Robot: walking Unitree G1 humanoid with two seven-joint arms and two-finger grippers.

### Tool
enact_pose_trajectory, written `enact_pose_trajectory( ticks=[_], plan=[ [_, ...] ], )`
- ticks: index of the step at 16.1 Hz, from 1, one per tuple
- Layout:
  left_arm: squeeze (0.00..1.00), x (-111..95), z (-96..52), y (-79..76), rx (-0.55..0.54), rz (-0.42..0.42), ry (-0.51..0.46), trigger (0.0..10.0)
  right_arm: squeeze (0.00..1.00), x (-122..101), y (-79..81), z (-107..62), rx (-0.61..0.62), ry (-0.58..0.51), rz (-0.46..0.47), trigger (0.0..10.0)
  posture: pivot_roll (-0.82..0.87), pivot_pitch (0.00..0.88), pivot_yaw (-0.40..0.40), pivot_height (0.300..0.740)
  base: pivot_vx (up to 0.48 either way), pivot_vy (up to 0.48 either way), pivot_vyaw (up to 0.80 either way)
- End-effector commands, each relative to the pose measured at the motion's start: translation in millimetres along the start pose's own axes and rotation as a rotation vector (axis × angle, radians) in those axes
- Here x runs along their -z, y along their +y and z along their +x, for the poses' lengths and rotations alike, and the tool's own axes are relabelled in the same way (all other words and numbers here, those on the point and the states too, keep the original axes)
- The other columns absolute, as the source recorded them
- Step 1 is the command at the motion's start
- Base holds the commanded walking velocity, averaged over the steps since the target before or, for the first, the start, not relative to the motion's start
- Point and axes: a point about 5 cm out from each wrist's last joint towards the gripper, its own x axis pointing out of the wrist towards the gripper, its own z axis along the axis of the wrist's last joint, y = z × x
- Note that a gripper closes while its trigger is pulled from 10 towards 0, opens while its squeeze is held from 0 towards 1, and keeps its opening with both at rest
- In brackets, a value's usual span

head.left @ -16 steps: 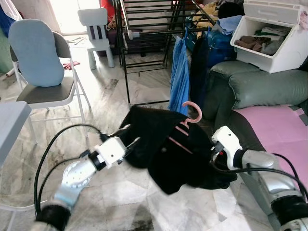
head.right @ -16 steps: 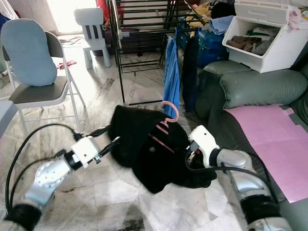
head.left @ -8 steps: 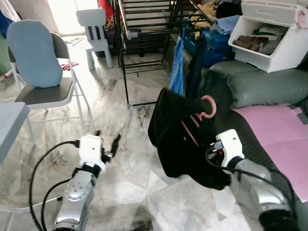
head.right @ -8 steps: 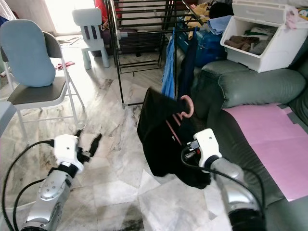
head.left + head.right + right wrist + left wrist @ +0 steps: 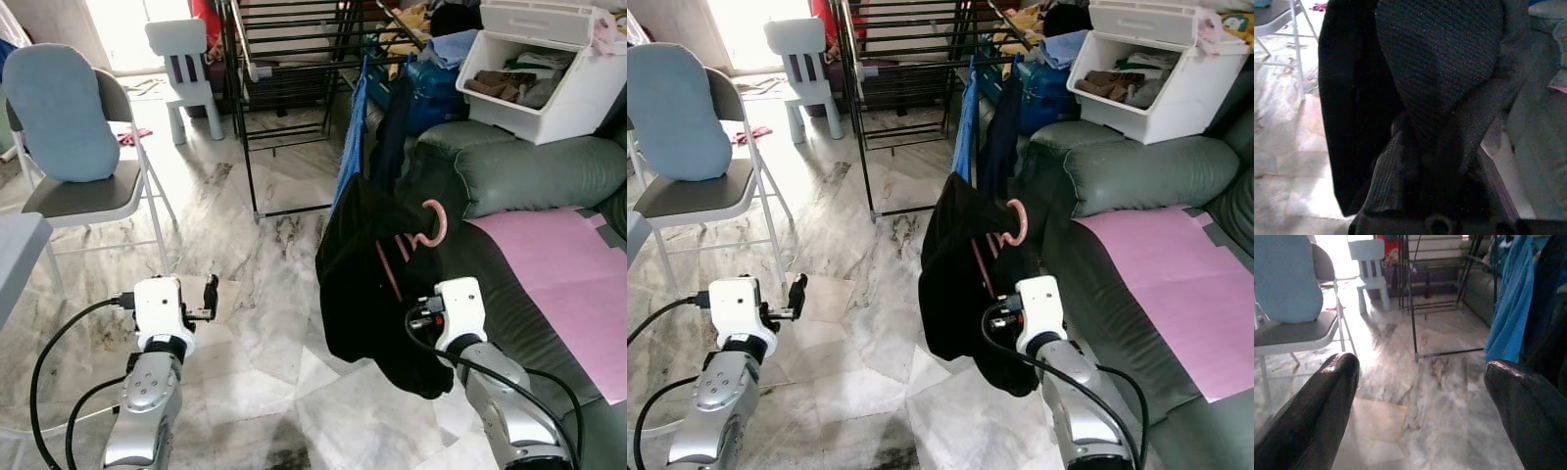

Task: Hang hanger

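No readable labels or writing from my end. Right gripper (image 5: 1435,181) is raised in front of the green sofa (image 5: 549,176), fingers clamped on a black knit garment (image 5: 377,284) that drapes from a pink plastic hanger (image 5: 416,240), hook curled up and free. Garment sits just short of the black metal drying rack (image 5: 294,59) with a blue cloth (image 5: 351,147) on it. Left gripper (image 5: 1420,396) held low over the marble floor (image 5: 245,245), fingers (image 5: 1317,401) wide apart, holding nothing.
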Motion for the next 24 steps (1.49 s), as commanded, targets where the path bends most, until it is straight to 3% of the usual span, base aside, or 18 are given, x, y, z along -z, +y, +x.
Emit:
enact_pose_trajectory(
  ticks=[1,2,7,16,17,18,19,20,22,23,24],
  plan=[
    [0.06,-2,-0.5,1.0,0.003,-0.016,0.010,10.0,0.00,-19,3.3,1.8,0.010,-0.075,-0.026,10.0,-0.07,0.000,0.008,0.740,0.000,0.000,0.00],
    [0.00,-2,-0.4,1.5,0.000,-0.008,0.010,10.0,0.00,-21,5.7,2.5,0.006,-0.087,-0.025,10.0,-0.08,0.000,0.008,0.740,0.000,0.000,0.00],
    [0.00,-8,0.2,0.2,0.012,0.015,-0.007,10.0,0.00,-33,21.1,3.2,-0.048,-0.161,0.043,10.0,-0.07,0.000,0.004,0.740,0.063,0.000,0.00],
    [0.00,-11,4.2,-4.1,0.028,0.020,-0.011,10.0,0.00,-28,25.1,5.9,-0.092,-0.101,0.014,10.0,-0.07,0.000,-0.003,0.740,0.414,0.000,0.00],
    [0.07,-12,4.9,-4.0,0.023,0.021,-0.012,10.0,0.00,-28,27.3,5.9,-0.103,-0.100,0.021,10.0,-0.07,0.000,-0.003,0.740,0.465,0.000,0.00],
    [0.88,-12,5.3,-3.5,0.017,0.019,-0.013,10.0,0.00,-28,28.7,6.1,-0.109,-0.100,0.020,10.0,-0.07,0.000,-0.004,0.740,0.458,0.000,0.00],
    [1.00,-12,5.5,-3.2,0.014,0.016,-0.014,10.0,0.00,-28,29.2,6.2,-0.111,-0.099,0.020,10.0,-0.07,0.000,-0.005,0.740,0.454,0.000,0.00],
    [1.00,-13,6.8,-2.7,0.009,0.020,-0.014,10.0,0.00,-30,31.9,6.8,-0.131,-0.101,0.021,10.0,-0.07,0.000,-0.005,0.740,0.450,0.000,0.00],
    [0.97,-13,7.9,-1.7,-0.006,0.026,-0.014,10.0,0.00,-31,34.3,6.6,-0.146,-0.104,0.020,10.0,-0.07,0.000,-0.005,0.740,0.450,0.000,0.00],
    [0.00,-13,8.6,-1.6,-0.006,0.023,-0.012,10.0,0.00,-32,36.2,6.0,-0.159,-0.108,0.013,10.0,-0.08,0.000,-0.003,0.740,0.454,0.000,0.00],
    [0.00,-13,9.5,-1.9,-0.003,0.022,-0.011,10.0,0.00,-31,36.3,6.1,-0.155,-0.107,0.014,10.0,-0.08,0.000,-0.001,0.740,0.458,0.000,0.00]
  ],
)
